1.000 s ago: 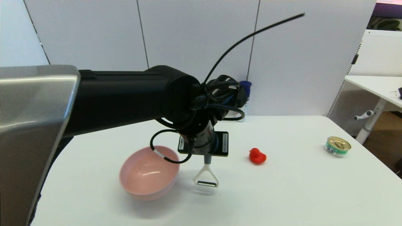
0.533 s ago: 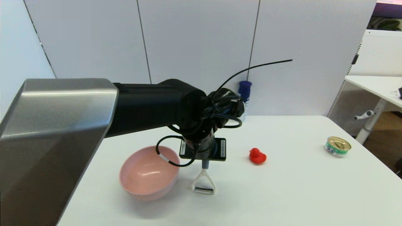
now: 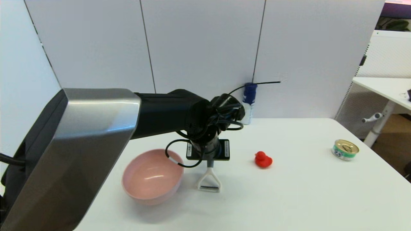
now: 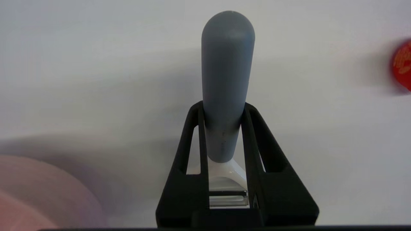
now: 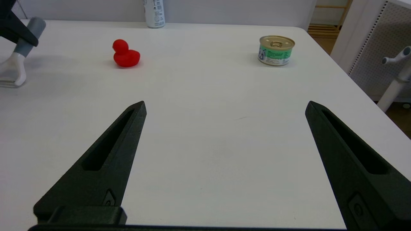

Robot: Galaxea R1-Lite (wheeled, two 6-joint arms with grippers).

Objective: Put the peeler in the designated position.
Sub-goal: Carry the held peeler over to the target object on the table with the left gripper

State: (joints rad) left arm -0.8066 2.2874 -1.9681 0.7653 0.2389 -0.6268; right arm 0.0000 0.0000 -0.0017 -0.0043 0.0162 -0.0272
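Beside the pink bowl (image 3: 152, 175), my left gripper (image 4: 222, 109) pinches the peeler (image 3: 209, 181) by its grey handle, seen partly in the head view too, head touching open table (image 3: 289, 192); my right gripper (image 5: 224, 106) gapes empty.

In the head view, the big black arm hides the left gripper (image 3: 210, 162), so its fingers can't be seen there, and it also covers the top of the peeler (image 3: 209, 181) handle and part of the bottle (image 3: 248, 102) at the back. In the left wrist view, the pink bowl (image 4: 35, 195) is just a blurry corner cut off by the edge, and the red duck (image 4: 403, 69) is a blurry bit too. The right gripper (image 5: 224, 109) can't be seen in the head view.
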